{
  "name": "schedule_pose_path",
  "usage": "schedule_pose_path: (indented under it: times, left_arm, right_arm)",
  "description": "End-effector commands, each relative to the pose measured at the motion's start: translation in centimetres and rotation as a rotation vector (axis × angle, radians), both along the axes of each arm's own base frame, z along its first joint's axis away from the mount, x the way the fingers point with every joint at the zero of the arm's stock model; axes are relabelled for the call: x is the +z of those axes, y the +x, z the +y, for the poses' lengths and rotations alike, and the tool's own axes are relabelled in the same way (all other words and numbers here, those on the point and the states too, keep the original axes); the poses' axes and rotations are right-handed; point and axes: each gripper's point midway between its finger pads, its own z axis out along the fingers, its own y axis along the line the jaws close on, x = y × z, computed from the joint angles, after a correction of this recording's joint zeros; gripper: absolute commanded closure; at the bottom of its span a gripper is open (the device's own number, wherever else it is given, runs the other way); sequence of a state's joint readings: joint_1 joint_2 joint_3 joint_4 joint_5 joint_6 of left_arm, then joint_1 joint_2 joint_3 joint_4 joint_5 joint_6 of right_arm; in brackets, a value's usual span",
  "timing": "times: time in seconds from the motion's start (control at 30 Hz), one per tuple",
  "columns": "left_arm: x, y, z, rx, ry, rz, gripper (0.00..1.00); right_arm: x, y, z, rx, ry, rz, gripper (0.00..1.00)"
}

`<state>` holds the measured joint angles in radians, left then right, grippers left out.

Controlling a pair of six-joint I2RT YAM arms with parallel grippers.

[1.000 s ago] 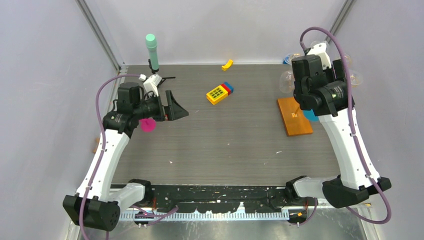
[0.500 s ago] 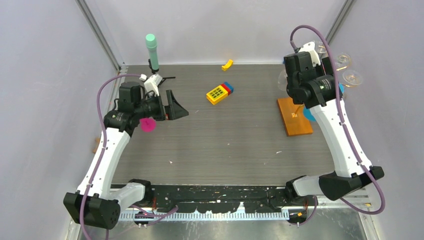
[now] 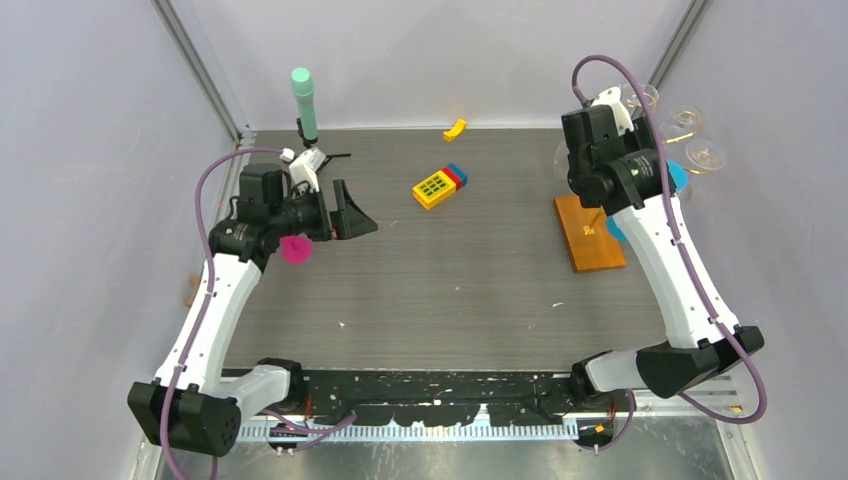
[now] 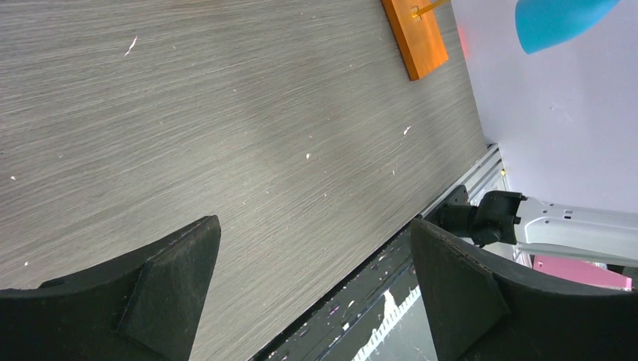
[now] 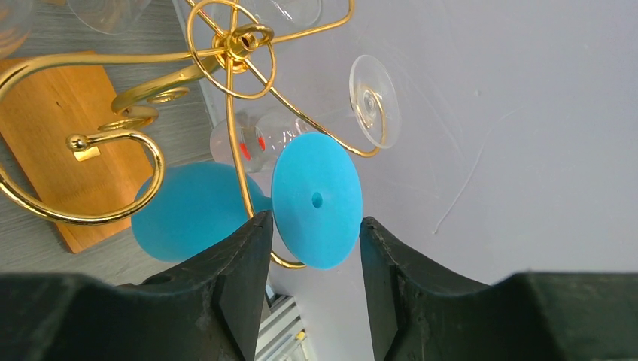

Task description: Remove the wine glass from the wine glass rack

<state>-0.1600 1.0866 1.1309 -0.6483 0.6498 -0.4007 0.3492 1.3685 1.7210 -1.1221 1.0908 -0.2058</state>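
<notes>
The wine glass rack is a gold wire stand (image 5: 229, 45) with curled arms on an orange-brown wooden base (image 3: 590, 232) at the table's right edge. A blue wine glass hangs upside down from it, its round foot (image 5: 316, 199) up and its bowl (image 5: 192, 214) below; it also shows in the top view (image 3: 676, 178). Clear glasses (image 5: 372, 98) hang on other arms. My right gripper (image 5: 314, 222) is open, a finger on each side of the blue foot, not closed on it. My left gripper (image 3: 350, 215) is open and empty over the left of the table.
A yellow toy with blue and red blocks (image 3: 437, 186) lies mid-table. A small yellow piece (image 3: 455, 128) sits at the back. A mint-topped upright object (image 3: 304, 100) stands back left. A pink object (image 3: 295, 249) lies under the left arm. The grey wall stands right behind the rack.
My right arm has moved a little left and down, uncovering the clear glass feet on the right. My left arm has not moved.
</notes>
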Motion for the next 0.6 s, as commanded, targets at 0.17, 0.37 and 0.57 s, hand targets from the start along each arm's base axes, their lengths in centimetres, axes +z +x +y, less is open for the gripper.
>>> schedule_pose_path:
  times: [0.17, 0.37, 0.57]
  left_arm:
    - [0.1, -0.1, -0.1, -0.017, 0.007, -0.027, 0.00]
    - [0.2, -0.1, -0.1, -0.017, 0.005, -0.028, 0.00]
    - [0.2, -0.1, -0.1, -0.018, 0.005, -0.027, 0.01]
  right_arm:
    - [0.6, -0.5, -0.7, -0.025, -0.029, -0.018, 0.48]
    - [0.0, -0.8, -1.1, -0.027, -0.075, 0.010, 0.51]
    - [-0.5, -1.0, -1.3, -0.017, -0.111, 0.044, 0.55]
